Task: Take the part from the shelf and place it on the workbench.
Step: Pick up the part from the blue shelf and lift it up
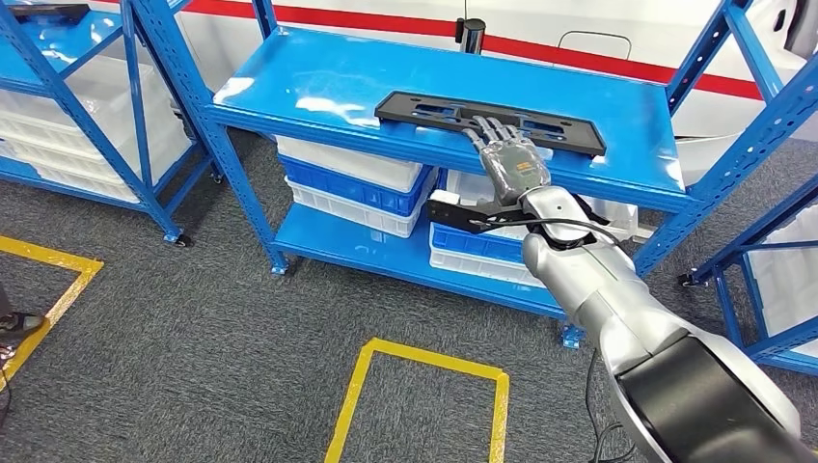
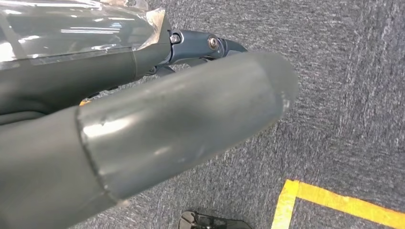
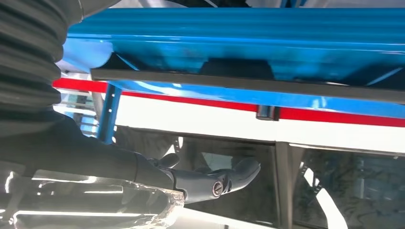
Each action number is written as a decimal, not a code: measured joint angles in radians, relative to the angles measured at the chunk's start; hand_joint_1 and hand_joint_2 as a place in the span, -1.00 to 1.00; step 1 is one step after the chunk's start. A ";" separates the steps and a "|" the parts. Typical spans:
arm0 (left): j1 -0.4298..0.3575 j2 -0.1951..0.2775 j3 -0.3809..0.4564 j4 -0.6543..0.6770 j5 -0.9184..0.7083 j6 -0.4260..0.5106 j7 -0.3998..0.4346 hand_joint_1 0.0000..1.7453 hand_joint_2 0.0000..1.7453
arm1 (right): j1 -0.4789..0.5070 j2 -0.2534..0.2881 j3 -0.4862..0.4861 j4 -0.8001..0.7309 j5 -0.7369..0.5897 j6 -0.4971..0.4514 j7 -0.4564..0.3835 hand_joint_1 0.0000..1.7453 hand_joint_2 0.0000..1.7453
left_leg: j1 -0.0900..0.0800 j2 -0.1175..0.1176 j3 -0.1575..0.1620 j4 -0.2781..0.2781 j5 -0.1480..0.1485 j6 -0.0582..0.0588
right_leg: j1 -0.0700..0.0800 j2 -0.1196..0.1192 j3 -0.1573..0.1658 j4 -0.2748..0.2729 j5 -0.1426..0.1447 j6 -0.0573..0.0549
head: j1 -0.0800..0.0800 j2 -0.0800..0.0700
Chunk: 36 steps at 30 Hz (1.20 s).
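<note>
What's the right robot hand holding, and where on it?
Nothing held: right robot hand hovers above the black part mid-length at its near edge; no grip yet.

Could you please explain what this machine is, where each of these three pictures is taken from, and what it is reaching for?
This is a humanoid robot with two silver arms, each ending in a many-fingered robot hand. The wide picture comes from a camera high on its body, looking forward and down. There its right robot hand reaches up to the top level of a blue shelf, fingers stretched over a long flat black part lying there. It does not touch the part yet, so it has no grip. White and blue crates sit on the level below.

The other two pictures come from cameras at the wrists, so they look turned. The left wrist view shows the left robot hand hanging over grey carpet with yellow floor tape. The right wrist view looks along the shelf's edge.
</note>
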 joint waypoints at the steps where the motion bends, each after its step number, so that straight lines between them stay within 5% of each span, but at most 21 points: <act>1: 0.000 0.000 0.000 0.000 0.000 0.002 -0.002 -1.00 -1.00 | -0.002 0.002 -0.002 -0.001 0.002 0.001 0.000 -1.00 1.00 | 0.001 -0.001 0.002 -0.003 0.000 0.005 | -0.001 0.000 -0.003 0.007 0.000 0.002 | 0.000 0.000; 4: 0.000 0.001 0.000 0.000 0.000 0.003 -0.004 -1.00 -1.00 | -0.007 0.002 -0.007 -0.002 0.003 0.002 -0.001 -1.00 1.00 | 0.008 -0.003 0.014 -0.012 0.000 0.016 | -0.001 0.004 -0.055 0.099 -0.029 -0.003 | 0.001 0.000; 7: 0.000 0.001 0.000 0.000 0.000 0.003 -0.004 -1.00 -1.00 | -0.004 0.000 -0.008 -0.002 0.005 0.005 -0.001 -1.00 1.00 | 0.008 -0.004 0.017 -0.012 -0.004 0.020 | 0.000 0.009 -0.185 0.293 -0.080 -0.011 | 0.001 0.000; 9: 0.001 0.001 0.000 0.000 -0.001 0.003 -0.004 -1.00 -1.00 | 0.003 -0.003 -0.012 -0.002 0.007 0.005 -0.001 -1.00 1.00 | 0.008 -0.008 0.024 -0.011 -0.011 0.017 | 0.001 0.011 -0.227 0.311 -0.058 -0.002 | 0.001 0.000; 12: 0.001 0.001 0.000 0.001 -0.001 0.003 -0.004 -1.00 -1.00 | 0.005 -0.009 -0.021 -0.002 0.008 0.005 -0.001 -1.00 1.00 | 0.007 -0.013 0.046 -0.010 -0.029 0.005 | 0.002 0.012 -0.182 0.119 0.061 0.016 | 0.001 0.000; 14: 0.000 0.001 0.000 0.002 -0.002 0.004 -0.003 -1.00 -1.00 | 0.005 -0.011 -0.023 -0.002 0.008 0.005 -0.002 -1.00 1.00 | 0.007 -0.013 0.050 -0.008 -0.041 -0.007 | 0.007 0.012 -0.158 0.047 0.087 -0.003 | -0.002 0.000; 16: -0.001 0.001 0.000 0.002 -0.002 0.004 -0.003 -1.00 -1.00 | 0.006 -0.011 -0.025 -0.002 0.009 0.005 -0.002 -1.00 1.00 | 0.008 -0.012 0.050 -0.004 -0.049 -0.019 | 0.008 0.014 -0.150 0.043 0.080 -0.027 | -0.005 0.000; 18: -0.002 0.002 0.000 0.003 -0.002 0.003 -0.003 -1.00 -1.00 | 0.004 -0.010 -0.027 -0.003 0.009 0.005 -0.002 -1.00 1.00 | 0.011 -0.009 0.036 0.027 -0.053 -0.030 | 0.002 0.016 -0.139 0.041 0.078 -0.037 | -0.007 0.000; 22: -0.003 0.004 0.000 0.003 -0.004 0.003 -0.003 -1.00 -1.00 | 0.003 -0.006 -0.030 -0.005 0.012 0.005 -0.005 -1.00 1.00 | 0.027 -0.002 -0.114 0.238 -0.093 -0.059 | -0.001 0.019 -0.104 0.039 0.049 -0.057 | -0.009 0.000; 24: -0.001 0.004 -0.001 0.003 -0.006 0.003 -0.002 -1.00 -1.00 | 0.010 -0.006 -0.030 -0.005 0.015 0.005 -0.008 -1.00 1.00 | 0.033 0.000 -0.171 0.264 -0.092 -0.066 | 0.000 0.021 -0.080 0.039 0.029 -0.056 | -0.009 0.000; 29: 0.000 0.007 0.000 0.007 -0.006 0.000 0.002 -1.00 -1.00 | 0.013 -0.001 -0.030 -0.004 0.018 0.007 -0.012 -1.00 1.00 | 0.030 0.006 -0.135 0.023 0.106 -0.049 | 0.004 0.022 -0.020 0.037 -0.020 -0.038 | -0.008 0.000; 33: -0.002 0.007 0.001 0.008 -0.003 -0.003 0.003 -1.00 -1.00 | 0.014 0.004 -0.031 -0.005 0.023 0.007 -0.014 -1.00 1.00 | 0.023 0.004 -0.120 0.006 0.109 -0.028 | 0.011 0.021 -0.020 0.031 -0.040 -0.017 | -0.007 0.000; 36: -0.004 0.007 0.001 0.008 -0.002 -0.002 0.001 -1.00 -1.00 | 0.016 0.002 -0.032 -0.006 0.027 0.006 -0.015 -1.00 1.00 | 0.023 0.003 -0.100 -0.008 0.099 -0.010 | 0.011 0.020 -0.101 0.175 -0.086 -0.020 | -0.005 0.000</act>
